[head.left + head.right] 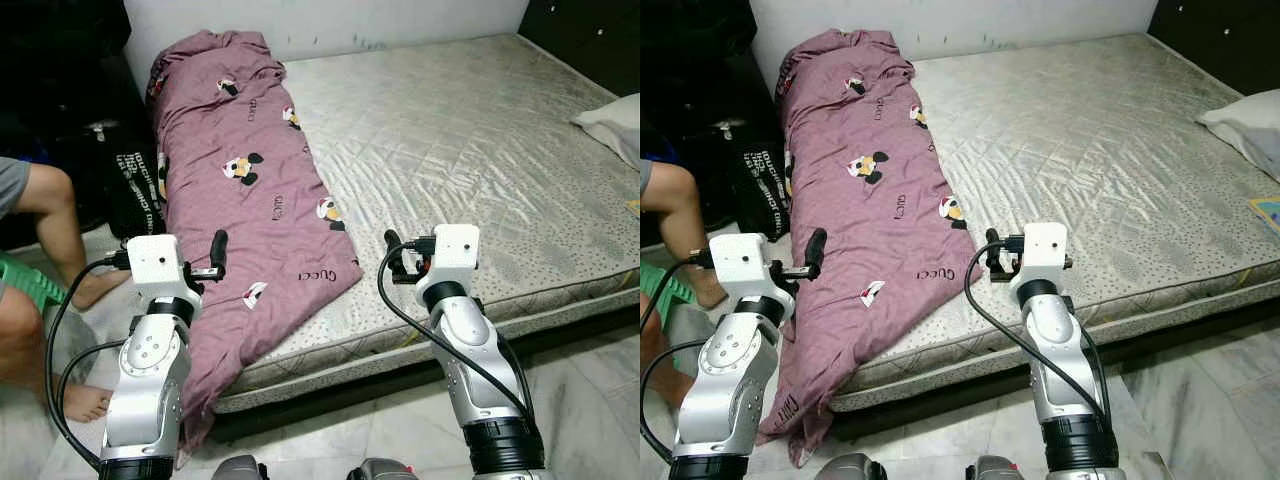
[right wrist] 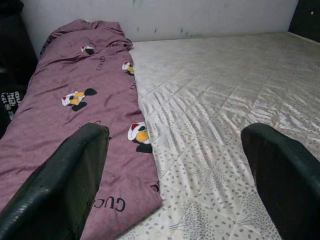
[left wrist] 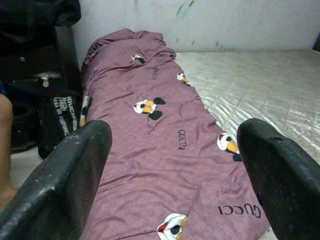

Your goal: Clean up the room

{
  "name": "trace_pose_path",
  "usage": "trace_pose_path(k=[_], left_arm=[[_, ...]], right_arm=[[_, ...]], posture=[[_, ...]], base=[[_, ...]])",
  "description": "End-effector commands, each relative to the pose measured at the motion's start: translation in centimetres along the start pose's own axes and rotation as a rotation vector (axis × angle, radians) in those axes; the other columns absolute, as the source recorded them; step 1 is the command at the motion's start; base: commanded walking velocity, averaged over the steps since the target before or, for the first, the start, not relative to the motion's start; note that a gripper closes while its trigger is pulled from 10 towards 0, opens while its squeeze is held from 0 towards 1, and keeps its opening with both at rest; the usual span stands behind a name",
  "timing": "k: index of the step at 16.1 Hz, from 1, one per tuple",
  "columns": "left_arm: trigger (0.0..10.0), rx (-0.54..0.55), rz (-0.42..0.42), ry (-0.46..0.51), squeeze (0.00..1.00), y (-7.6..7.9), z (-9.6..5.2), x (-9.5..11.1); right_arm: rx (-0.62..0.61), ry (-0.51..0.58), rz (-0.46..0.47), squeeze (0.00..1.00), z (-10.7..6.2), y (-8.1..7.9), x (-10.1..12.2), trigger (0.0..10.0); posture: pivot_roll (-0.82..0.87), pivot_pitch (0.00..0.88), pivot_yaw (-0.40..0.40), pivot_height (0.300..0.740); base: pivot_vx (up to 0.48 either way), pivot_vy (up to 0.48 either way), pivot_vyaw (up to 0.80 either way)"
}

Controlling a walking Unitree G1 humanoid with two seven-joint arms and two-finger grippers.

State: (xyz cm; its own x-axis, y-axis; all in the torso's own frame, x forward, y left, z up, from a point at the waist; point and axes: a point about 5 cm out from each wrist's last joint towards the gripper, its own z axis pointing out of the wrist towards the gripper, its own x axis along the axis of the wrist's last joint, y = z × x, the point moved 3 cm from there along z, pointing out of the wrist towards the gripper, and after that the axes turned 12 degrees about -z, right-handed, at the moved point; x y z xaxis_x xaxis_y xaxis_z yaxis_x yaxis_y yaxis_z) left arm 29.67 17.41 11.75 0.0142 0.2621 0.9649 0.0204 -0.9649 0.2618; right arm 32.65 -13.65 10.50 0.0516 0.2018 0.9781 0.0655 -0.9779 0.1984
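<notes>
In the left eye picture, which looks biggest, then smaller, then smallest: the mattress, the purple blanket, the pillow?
1. Mattress, the biggest by far.
2. Blanket, long, lying along its left side.
3. Pillow, the smallest, though the picture's edge cuts it off.

"GUCCI" across purple blanket [image 1: 255,190]

Spread end effector [image 3: 175,165] above purple blanket [image 3: 150,150].

You face a bare quilted mattress [image 1: 470,150] filling the middle and right of the frame. A pale wall [image 1: 330,20] runs along the top, dark furniture [image 1: 580,40] fills the upper right corner, and marble floor tiles [image 1: 590,400] cross the bottom.
</notes>
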Motion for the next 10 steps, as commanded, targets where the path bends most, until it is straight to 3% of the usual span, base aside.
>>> trace_pose_path(k=[1, 10], left_arm=[[10.0, -0.010, 0.010, -0.002, 0.00, -0.04, -0.04, 0.02], [10.0, -0.016, 0.007, -0.006, 0.00, -0.01, -0.11, -0.03]], right_arm=[[0.000, 0.001, 0.005, 0.00, -0.06, -0.06, 0.03, 10.0], [-0.003, -0.002, 0.006, 0.00, -0.01, -0.03, -0.01, 10.0]], posture=[[-0.05, 0.049, 0.029, 0.740], [-0.05, 0.047, 0.028, 0.740]], base=[[0.334, 0.000, 0.00], [0.383, 0.000, -0.08]])
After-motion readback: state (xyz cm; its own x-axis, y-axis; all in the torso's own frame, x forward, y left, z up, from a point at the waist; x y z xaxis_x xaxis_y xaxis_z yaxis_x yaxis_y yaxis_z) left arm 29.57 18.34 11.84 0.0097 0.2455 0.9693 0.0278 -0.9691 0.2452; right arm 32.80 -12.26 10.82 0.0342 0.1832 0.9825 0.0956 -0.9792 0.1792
